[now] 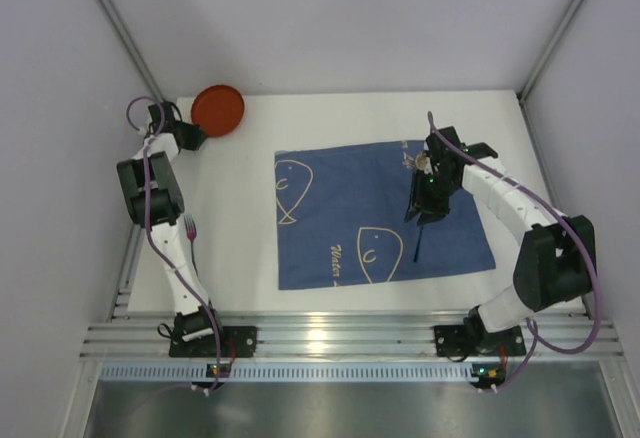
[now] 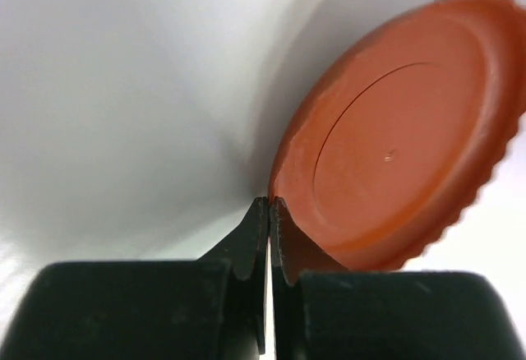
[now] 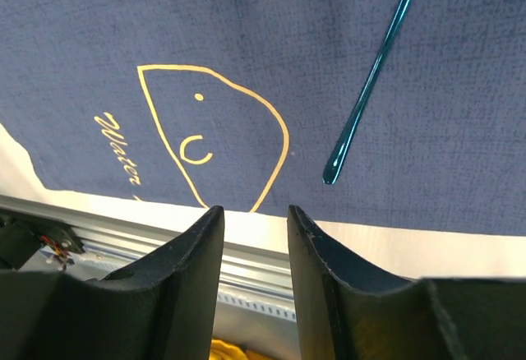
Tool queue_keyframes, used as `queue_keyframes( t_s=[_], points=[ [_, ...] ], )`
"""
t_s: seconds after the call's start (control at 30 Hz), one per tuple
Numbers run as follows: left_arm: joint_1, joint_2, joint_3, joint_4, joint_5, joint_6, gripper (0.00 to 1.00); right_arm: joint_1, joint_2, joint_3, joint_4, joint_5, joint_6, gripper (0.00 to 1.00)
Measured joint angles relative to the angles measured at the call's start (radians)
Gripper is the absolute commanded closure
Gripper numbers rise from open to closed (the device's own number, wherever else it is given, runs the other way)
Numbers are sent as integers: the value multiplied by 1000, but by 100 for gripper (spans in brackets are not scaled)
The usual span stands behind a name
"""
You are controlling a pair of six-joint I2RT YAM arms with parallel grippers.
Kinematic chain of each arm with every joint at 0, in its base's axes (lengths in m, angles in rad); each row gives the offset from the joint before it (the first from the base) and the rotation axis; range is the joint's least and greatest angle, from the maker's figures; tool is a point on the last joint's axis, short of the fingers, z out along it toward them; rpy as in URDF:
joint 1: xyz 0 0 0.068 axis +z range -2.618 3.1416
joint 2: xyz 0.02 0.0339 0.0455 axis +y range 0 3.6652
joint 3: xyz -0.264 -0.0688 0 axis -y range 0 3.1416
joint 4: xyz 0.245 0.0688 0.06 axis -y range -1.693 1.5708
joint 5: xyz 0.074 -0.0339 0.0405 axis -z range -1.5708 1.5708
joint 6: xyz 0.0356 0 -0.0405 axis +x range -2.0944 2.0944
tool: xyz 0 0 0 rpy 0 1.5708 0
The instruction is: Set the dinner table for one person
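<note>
On the white dinner table point(image 1: 350, 118) a round red plate point(image 1: 218, 109) lies at the far left corner. My left gripper point(image 1: 196, 136) is shut, its tips point(image 2: 269, 204) meeting right at the plate's point(image 2: 394, 146) near rim; whether the rim is pinched between them does not show. A blue cloth point(image 1: 340, 208) with pale line drawings covers the middle. My right gripper point(image 1: 422, 208) hangs over the cloth's right part, open point(image 3: 255, 210) with nothing between its fingers. A thin teal utensil handle point(image 3: 370, 89) lies on the cloth beside it point(image 1: 417, 244).
A purple fork point(image 1: 190, 230) lies on the table by the left arm. The ribbed silver rail point(image 1: 340, 338) runs along the near edge. Grey walls close in the left, right and far sides.
</note>
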Motion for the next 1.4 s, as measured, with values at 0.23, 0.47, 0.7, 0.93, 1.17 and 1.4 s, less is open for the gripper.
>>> queue_keyframes(
  t_s=[0.23, 0.47, 0.7, 0.93, 1.17, 1.4],
  points=[
    [-74, -39, 0, -100, 143, 195, 100, -5, -61, -18, 11, -11, -32, 62],
    [-327, -280, -135, -246, 189, 457, 100, -14, -114, -18, 15, -22, -51, 58],
    [-623, -427, -288, -281, 227, 543, 100, -18, -196, -85, 40, -59, -73, 76],
    [-770, -399, -322, -348, 240, 543, 100, -25, -143, -227, 136, -87, -72, 100],
    [-864, -359, -276, -407, 232, 563, 100, -46, 35, -268, 234, -69, -74, 100],
    [-880, -320, -271, -482, 174, 593, 100, -77, 110, -294, 291, -51, -90, 100]
  ],
)
